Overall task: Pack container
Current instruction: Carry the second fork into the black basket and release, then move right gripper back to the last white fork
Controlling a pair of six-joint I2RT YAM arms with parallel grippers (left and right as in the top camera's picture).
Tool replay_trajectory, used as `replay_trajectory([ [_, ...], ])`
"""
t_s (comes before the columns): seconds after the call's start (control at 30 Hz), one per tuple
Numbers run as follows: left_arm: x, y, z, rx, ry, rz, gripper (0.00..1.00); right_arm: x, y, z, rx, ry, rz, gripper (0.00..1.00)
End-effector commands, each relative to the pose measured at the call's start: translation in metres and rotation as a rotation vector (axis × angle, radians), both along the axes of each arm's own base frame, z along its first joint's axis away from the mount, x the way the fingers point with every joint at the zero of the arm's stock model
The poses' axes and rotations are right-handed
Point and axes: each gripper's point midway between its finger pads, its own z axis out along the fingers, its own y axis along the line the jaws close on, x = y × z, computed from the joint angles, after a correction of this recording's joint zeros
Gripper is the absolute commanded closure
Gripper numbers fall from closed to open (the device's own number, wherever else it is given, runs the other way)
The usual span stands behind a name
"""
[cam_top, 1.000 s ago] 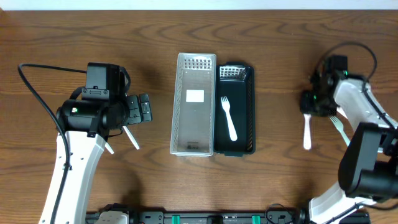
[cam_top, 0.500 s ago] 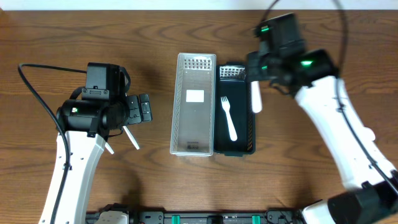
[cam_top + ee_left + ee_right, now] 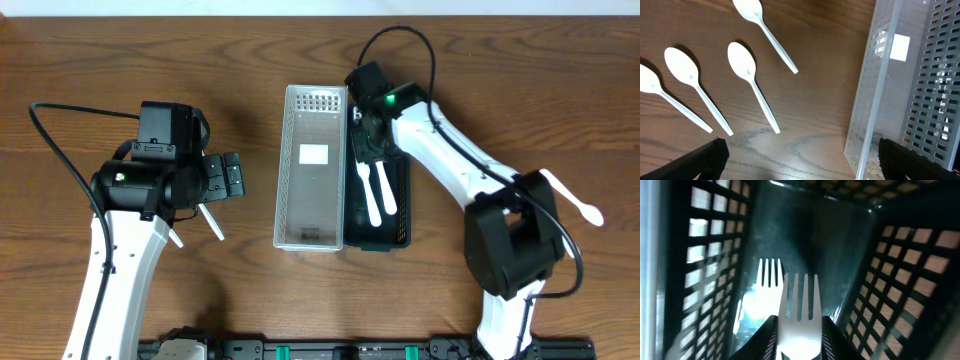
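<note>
from above, the right arm stretches in from the table's (image 3: 120,50) right side and bends left, its right gripper (image 3: 372,150) dipped into the far end of the black bin (image 3: 402,200). 2 white forks lie side by side in that bin, but from here i cannot tell whether the fingers grasp either one. the right wrist view settles it: the right gripper (image 3: 799,332) is clamped on the neck of a fork (image 3: 800,305), tines pointing on along the bin, and a 2nd fork (image 3: 769,272) lies on the bin floor just beyond it to the left.

the clear bin (image 3: 315,170) sits touching the black one on its left; only the overhead shows both together. a white utensil (image 3: 583,207) lies far out on the right.

the left arm is folded at the left side, its left gripper (image 3: 232,175) pointing toward the clear bin, apart from it. the arm covers most of the spoons (image 3: 212,222) from above; the left wrist view shows 4 of them on the wood, with the fingers (image 3: 710,157) spread wide and holding nothing.
</note>
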Motion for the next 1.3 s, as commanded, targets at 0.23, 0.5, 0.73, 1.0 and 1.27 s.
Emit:
replay_trajectory([
  [0.23,0.000,0.003,0.002,0.013,-0.002,0.004,0.02,0.005,0.003,0.038,0.021,-0.083,0.032,0.27],
  [0.5,0.001,0.003,0.002,0.013,-0.002,0.003,0.02,0.025,-0.057,0.185,0.069,-0.427,-0.019,0.01],
  [0.73,0.001,0.003,0.002,0.013,-0.002,0.003,0.02,-0.024,-0.189,0.268,-0.003,-0.578,-0.246,0.01],
  [1.0,0.001,0.003,0.002,0.013,-0.002,0.003,0.02,-0.125,-0.262,0.238,-0.012,-0.361,-0.519,0.01],
  [1.27,0.001,0.003,0.002,0.013,-0.006,0.003,0.02,-0.176,-0.275,0.177,0.050,-0.256,-0.562,0.01],
])
